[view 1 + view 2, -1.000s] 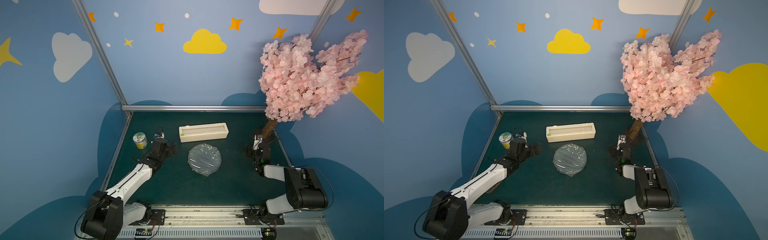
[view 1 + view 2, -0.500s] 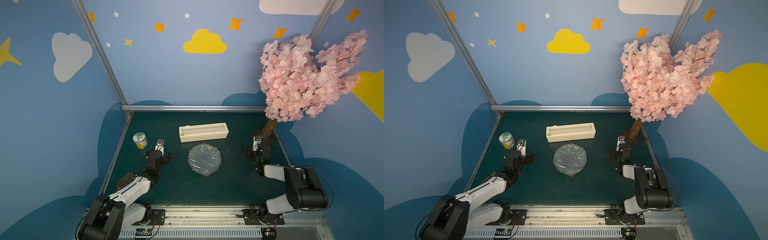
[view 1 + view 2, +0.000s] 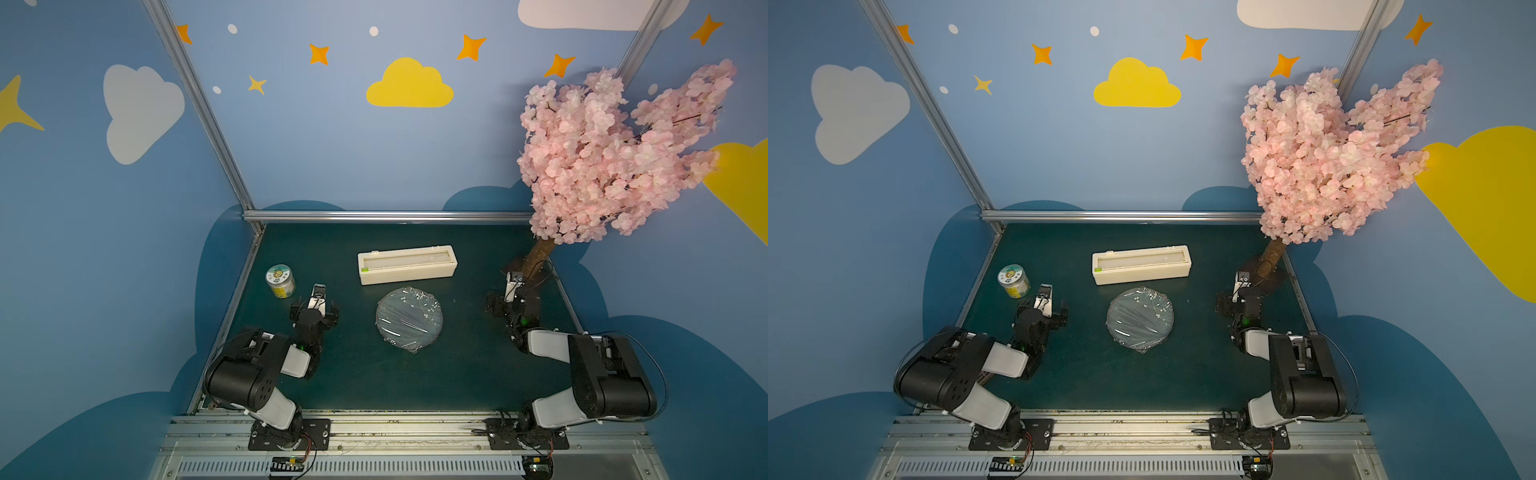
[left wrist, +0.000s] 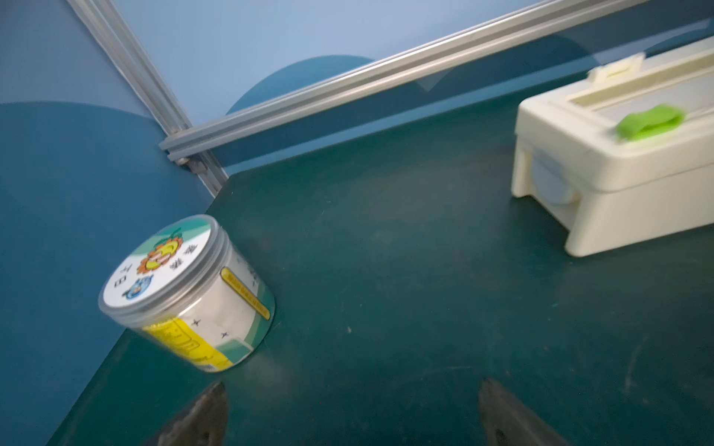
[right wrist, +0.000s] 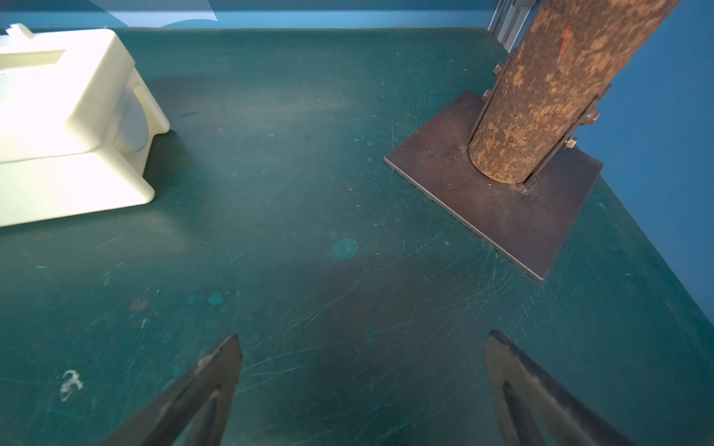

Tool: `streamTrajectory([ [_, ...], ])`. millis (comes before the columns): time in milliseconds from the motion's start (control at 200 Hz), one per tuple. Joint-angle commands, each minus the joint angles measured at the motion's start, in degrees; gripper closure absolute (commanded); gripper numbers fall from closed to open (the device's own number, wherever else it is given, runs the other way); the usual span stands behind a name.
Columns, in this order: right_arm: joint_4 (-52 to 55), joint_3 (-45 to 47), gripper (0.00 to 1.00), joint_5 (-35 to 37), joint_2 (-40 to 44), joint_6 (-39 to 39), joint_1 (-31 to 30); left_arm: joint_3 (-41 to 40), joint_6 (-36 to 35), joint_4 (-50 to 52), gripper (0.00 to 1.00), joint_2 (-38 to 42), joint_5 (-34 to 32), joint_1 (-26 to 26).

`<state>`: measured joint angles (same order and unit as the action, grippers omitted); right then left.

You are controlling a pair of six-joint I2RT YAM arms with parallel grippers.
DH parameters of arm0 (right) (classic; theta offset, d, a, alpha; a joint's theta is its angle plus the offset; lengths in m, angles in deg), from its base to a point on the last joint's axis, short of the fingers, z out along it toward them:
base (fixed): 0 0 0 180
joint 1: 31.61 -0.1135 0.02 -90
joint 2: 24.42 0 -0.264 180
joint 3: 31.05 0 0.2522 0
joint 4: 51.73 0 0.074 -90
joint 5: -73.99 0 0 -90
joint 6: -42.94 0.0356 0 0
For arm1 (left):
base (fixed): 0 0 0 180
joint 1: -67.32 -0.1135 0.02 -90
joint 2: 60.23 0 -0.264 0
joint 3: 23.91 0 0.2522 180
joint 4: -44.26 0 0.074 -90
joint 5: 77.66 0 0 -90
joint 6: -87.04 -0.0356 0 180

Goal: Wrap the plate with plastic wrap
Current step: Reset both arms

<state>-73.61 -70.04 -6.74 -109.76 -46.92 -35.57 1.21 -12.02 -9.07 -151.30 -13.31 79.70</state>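
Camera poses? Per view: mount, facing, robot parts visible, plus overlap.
Both top views: high over the near edge, looking down at the plate under plastic wrap; left gripper and right gripper show.
Left wrist: low, facing the jar and dispenser box; its open fingers show.
Right wrist: low, facing the tree trunk; its open fingers show.
Shared: both wrist views catch the dispenser box.

Each arm is built of bulky black joint housings and white links, as seen on the left arm and the right arm. Each is bolted to a black base plate. Thin black cables are looped beside the large joints, and red and black wires are seen at a base. A green light is lit on each black wrist, where a small white camera is mounted. The fingers of the right gripper are dark and tapered, with triangular cut-outs.
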Motion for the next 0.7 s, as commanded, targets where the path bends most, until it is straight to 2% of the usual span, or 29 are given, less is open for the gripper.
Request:
streamTrajectory([
  [0, 0.8, -1.0, 0.02, -0.4, 1.3, -0.1, 0.0, -0.3, 3.5, -7.8, 0.00, 1.6, 0.0, -1.8],
  [110, 0.7, -1.1, 0.03, -0.4, 1.3, -0.1, 0.0, 0.0, 4.6, -7.3, 0.00, 1.3, 2.3, -3.4],
  [205, 0.8, -1.1, 0.02, -0.4, 1.3, -0.1, 0.0, 2.3, 6.5, -1.7, 0.00, 0.3, 8.5, -6.2],
  [250, 0.8, -1.1, 0.02, -0.4, 1.3, -0.1, 0.0, 5.7, 6.5, 0.6, 0.00, -1.5, 6.6, -6.6],
  [365, 0.7, -1.0, 0.02, -0.4, 1.2, -0.1, 0.0, 10.0, 10.2, 16.2, 0.00, 2.4, 8.3, -8.8],
  [485, 0.8, -1.1, 0.02, -0.4, 1.2, -0.1, 0.0, 7.6, 8.6, 6.4, 0.00, -0.6, 8.5, -8.7],
  [566, 0.7, -1.1, 0.02, -0.4, 1.2, -0.1, 0.0, 7.9, 9.0, 8.9, 0.00, 0.5, 8.3, -8.4],
  [691, 0.7, -1.1, 0.02, -0.4, 1.3, -0.1, 0.0, 7.7, 8.8, 7.6, 0.00, 0.0, 8.2, -8.4],
])
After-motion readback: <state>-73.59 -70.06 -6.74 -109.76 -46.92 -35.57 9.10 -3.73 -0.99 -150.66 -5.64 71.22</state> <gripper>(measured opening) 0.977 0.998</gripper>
